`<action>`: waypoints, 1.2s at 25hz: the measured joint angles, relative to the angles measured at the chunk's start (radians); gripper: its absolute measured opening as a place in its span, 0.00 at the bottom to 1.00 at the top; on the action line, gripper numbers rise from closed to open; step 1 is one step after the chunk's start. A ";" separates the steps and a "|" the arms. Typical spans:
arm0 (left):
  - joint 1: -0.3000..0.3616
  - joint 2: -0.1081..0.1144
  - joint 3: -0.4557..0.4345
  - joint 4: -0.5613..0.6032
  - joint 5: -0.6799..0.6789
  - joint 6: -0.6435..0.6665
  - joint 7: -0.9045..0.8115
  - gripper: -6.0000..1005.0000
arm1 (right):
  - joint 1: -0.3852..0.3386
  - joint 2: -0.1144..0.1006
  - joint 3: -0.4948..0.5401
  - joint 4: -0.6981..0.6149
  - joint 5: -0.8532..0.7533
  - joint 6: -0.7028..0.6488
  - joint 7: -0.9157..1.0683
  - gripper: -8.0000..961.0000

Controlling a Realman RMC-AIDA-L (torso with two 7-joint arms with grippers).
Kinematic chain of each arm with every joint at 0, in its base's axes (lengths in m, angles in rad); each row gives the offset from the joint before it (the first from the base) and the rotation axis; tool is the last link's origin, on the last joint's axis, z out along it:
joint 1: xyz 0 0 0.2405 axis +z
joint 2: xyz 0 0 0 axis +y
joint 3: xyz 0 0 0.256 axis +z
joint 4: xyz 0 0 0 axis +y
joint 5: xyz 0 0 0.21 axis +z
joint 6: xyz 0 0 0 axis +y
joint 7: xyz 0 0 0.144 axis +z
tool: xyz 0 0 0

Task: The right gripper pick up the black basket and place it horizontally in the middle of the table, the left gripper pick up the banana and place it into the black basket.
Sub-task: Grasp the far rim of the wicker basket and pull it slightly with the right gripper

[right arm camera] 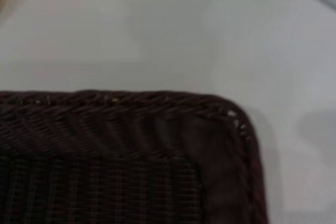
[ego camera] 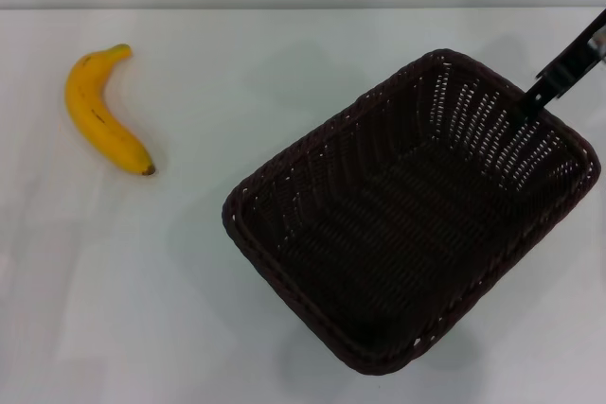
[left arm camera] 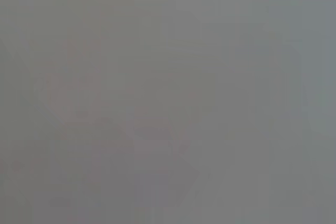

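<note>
Black basket [ego camera: 407, 224], right tool [ego camera: 532, 101] partly cut off

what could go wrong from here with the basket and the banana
The right gripper sits at one far-right edge of the black basket; held only there, the basket may tilt, swing or slip when moved. The basket lies diagonal on the table, so it needs turning, and a drag could leave it still skewed. The banana lies far left, apart from the basket, so the left gripper, not in view, has a long carry.

Yellow banana [ego camera: 102, 111], dark woven basket [ego camera: 417, 224]
</note>
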 joint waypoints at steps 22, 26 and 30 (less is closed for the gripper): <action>-0.008 0.002 0.000 -0.011 0.002 0.010 0.007 0.88 | 0.118 0.013 -0.308 0.329 -0.023 -0.260 0.077 0.65; -0.010 0.003 0.000 -0.010 0.001 0.010 0.007 0.88 | 0.118 0.013 -0.316 0.329 -0.024 -0.262 0.078 0.64; -0.012 0.003 0.000 -0.008 0.001 0.011 0.006 0.88 | 0.112 0.014 -0.314 0.316 -0.021 -0.276 0.083 0.55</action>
